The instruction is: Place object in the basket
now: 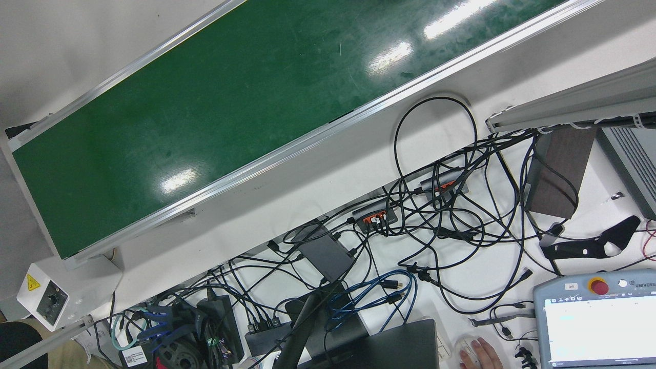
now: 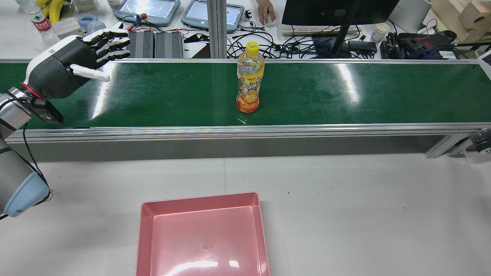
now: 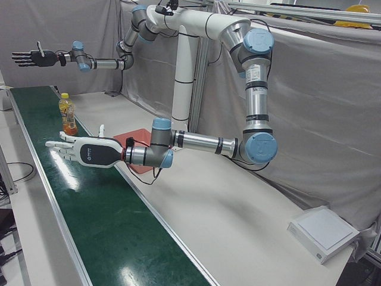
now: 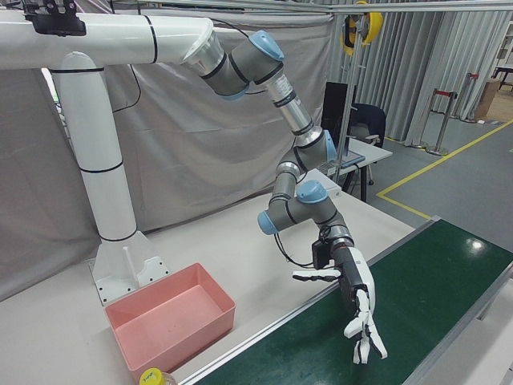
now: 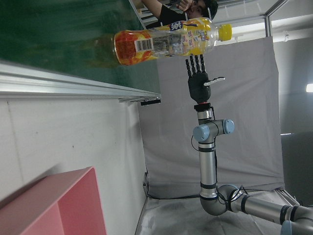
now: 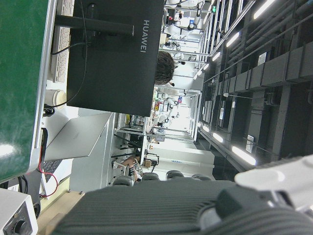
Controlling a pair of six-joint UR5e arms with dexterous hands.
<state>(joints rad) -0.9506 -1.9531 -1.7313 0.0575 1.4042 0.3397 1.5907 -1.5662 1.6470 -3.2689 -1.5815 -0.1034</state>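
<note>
- Rear view is showing the left hand at the far left, hovering over the green conveyor belt with its fingers spread and nothing in its grasp. It is probably waiting there, level with the belt, for a sideways reach at the object.
- Nearer the camera and right of that hand, the pink basket is sitting empty on the white table, close to the belt so that the carry should be short.
- Further right, the yellow-capped juice bottle is standing upright near the middle of the belt, well apart from both hands and just behind the basket's right edge.
- Between bottle and basket, the aluminium rail is running along the belt's edge; the bottle will likely need lifting over it.
- Beyond the belt, teach pendants, cables and a monitor are crowding the operators' desk, clear of the reach.
- The right hand is falling outside the rear view; the left-front view is showing it raised high past the bottle, fingers splayed and empty, seemingly parked out of the way.
</note>
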